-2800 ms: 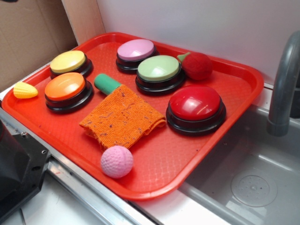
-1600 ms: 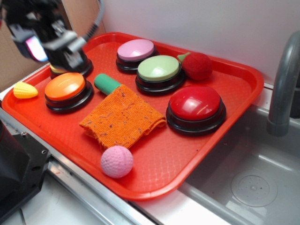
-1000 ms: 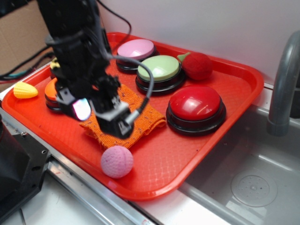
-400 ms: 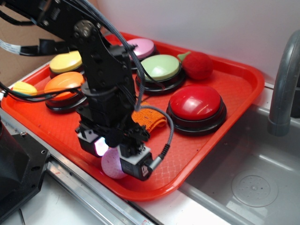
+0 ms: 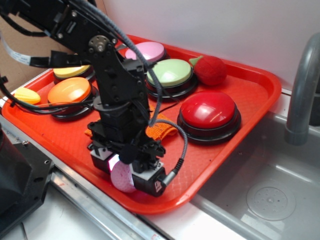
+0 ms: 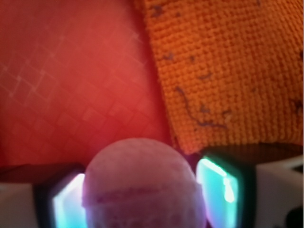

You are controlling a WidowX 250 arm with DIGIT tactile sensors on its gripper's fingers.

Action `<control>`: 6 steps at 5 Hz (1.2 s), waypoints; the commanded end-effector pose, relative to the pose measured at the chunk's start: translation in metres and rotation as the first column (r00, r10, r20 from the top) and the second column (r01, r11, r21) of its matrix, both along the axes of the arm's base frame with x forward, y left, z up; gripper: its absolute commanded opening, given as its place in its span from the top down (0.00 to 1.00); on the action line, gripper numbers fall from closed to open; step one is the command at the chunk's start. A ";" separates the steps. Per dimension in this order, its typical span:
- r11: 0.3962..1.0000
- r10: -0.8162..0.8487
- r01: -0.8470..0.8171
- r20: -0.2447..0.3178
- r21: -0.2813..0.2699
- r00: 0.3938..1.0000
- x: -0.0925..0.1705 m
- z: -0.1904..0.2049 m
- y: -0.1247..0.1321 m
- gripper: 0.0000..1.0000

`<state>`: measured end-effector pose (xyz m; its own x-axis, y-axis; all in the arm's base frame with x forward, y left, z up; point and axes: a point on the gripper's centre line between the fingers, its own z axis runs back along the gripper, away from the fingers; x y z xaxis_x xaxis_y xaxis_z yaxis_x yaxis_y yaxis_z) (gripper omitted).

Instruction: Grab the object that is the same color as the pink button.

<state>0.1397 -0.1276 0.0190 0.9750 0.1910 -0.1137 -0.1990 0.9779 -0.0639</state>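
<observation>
— What is seen, from the biggest thing down?

— A red plastic tray (image 5: pixel 250 95) with a raised rim and a fine diamond-embossed floor is seen beside a grey sink basin (image 5: pixel 272 195) with a curved grey faucet (image 5: pixel 302 95). Much of the tray's left half is covered by the black jointed arm (image 5: pixel 112 85), trailed by cables.

— What is held in the tray?

— Domed push buttons on black bases: a glossy red button (image 5: pixel 209 114), a light green button (image 5: pixel 170 74), the pink button (image 5: pixel 146 52) at the back, an orange button (image 5: pixel 70 92) and a yellow button (image 5: pixel 72 71), partly hidden. A coarse knitted orange cloth (image 6: pixel 228 71), flecked with dark threads, is laid in the middle; a fuzzy red plush fruit (image 5: pixel 210 70) with a green stem is set near the far rim, and a small yellow corn-shaped toy (image 5: pixel 26 95) at the left edge.

— And the ball?

— The pale pink ball (image 6: pixel 142 187), round and dimpled, is found near the tray's front rim, just in front of the cloth's edge. It is flanked by the gripper (image 5: pixel 126 170), whose glowing pads (image 6: pixel 218 187) are drawn in against both its sides in the wrist view.

— What is changed from earlier?

— 2.8 s ago no arm was in view and the ball lay uncovered; 0.4 s ago the gripper was already at it. A green cylinder seen then is now hidden.
</observation>
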 end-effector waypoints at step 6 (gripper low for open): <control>0.986 -0.150 0.130 0.212 0.108 0.966 0.055 0.165 0.113 1.00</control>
